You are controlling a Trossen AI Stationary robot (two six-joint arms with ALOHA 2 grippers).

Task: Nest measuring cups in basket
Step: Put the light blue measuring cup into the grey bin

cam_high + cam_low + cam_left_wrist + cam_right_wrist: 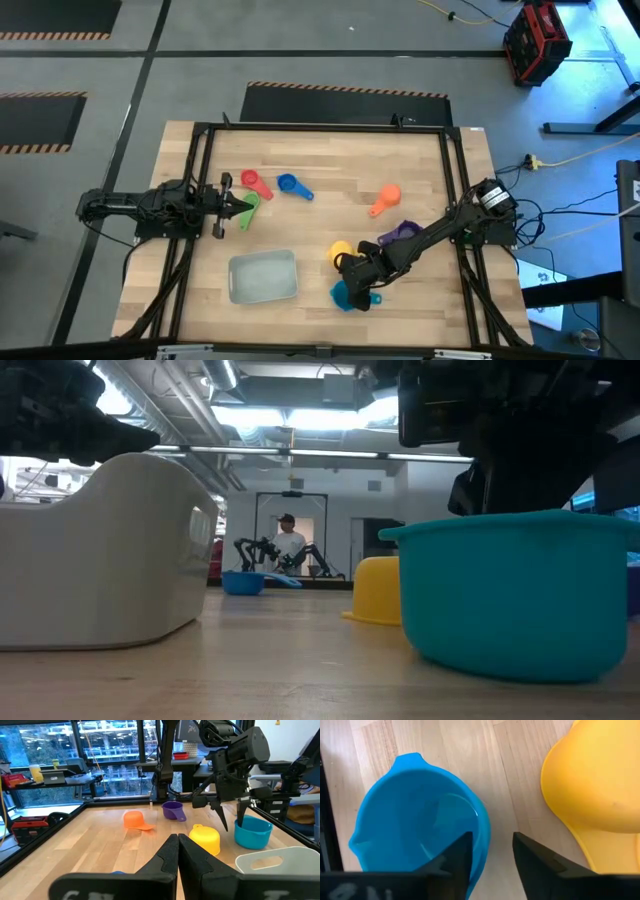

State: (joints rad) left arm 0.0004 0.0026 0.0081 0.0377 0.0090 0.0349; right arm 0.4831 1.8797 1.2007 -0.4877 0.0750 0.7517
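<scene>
Measuring cups of coloured plastic, seven by my count, lay on the wooden desk (330, 190), none yet in the pale translucent rectangular basket (263, 276), which sat near the front edge. The large teal cup (346, 296) stood upright just beside the upturned yellow cup (340, 250), right of the basket. The purple cup (400, 232) and orange cup (384, 199) lay farther back; the blue cup (291, 185), red cup (254, 183) and green cup (247, 207) were close together on the left side.

The right hand (490, 855) hung over the teal cup, one finger inside the bowl and one outside, straddling the rim with the wall not yet pinched. The left hand (178, 851) waited by the green cup, fingers pressed together and empty.

A thin-wall grip looked risky (the rim curves away); the cup could tilt, slip, or nudge the yellow one beside it.
</scene>
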